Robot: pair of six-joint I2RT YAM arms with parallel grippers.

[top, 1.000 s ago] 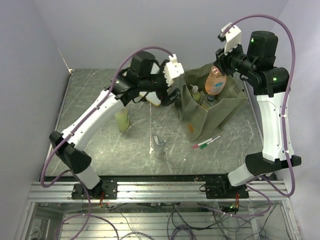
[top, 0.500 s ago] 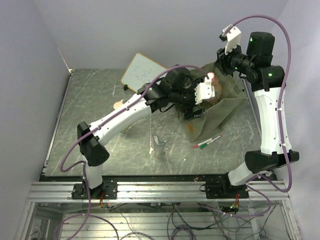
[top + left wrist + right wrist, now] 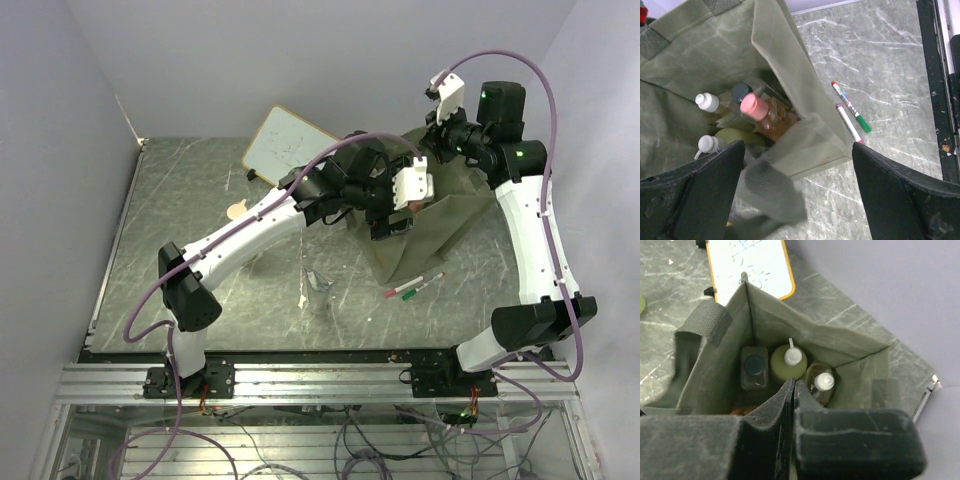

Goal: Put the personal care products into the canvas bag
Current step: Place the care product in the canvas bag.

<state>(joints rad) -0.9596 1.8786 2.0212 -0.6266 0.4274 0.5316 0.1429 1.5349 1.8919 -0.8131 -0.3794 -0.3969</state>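
The olive canvas bag (image 3: 450,215) stands open at the back right. Inside it, the left wrist view shows an orange-pink bottle (image 3: 771,116) with a pink cap, a dark-capped square glass bottle (image 3: 741,92), a white-capped bottle (image 3: 707,102) and a yellow-green pump bottle (image 3: 715,142). The right wrist view shows the square bottle (image 3: 755,367), the pump bottle (image 3: 788,362) and an amber bottle (image 3: 821,382). My left gripper (image 3: 392,215) (image 3: 797,150) is open and empty over the bag's near wall. My right gripper (image 3: 432,150) (image 3: 794,384) is shut and empty above the bag's opening. A clear pouch (image 3: 318,290) lies on the table. The pale-green bottle is hidden.
A wood-framed whiteboard (image 3: 285,145) (image 3: 752,260) lies to the left of the bag. Red and green marker pens (image 3: 412,286) (image 3: 850,107) lie in front of the bag. A small peach disc (image 3: 236,210) lies at mid-left. A bag handle (image 3: 770,195) hangs blurred between my left fingers.
The orange-pink bottle that my right gripper held over the bag now sits inside it, and that gripper is shut and empty. My left arm swung right over the bag, uncovering the whiteboard.
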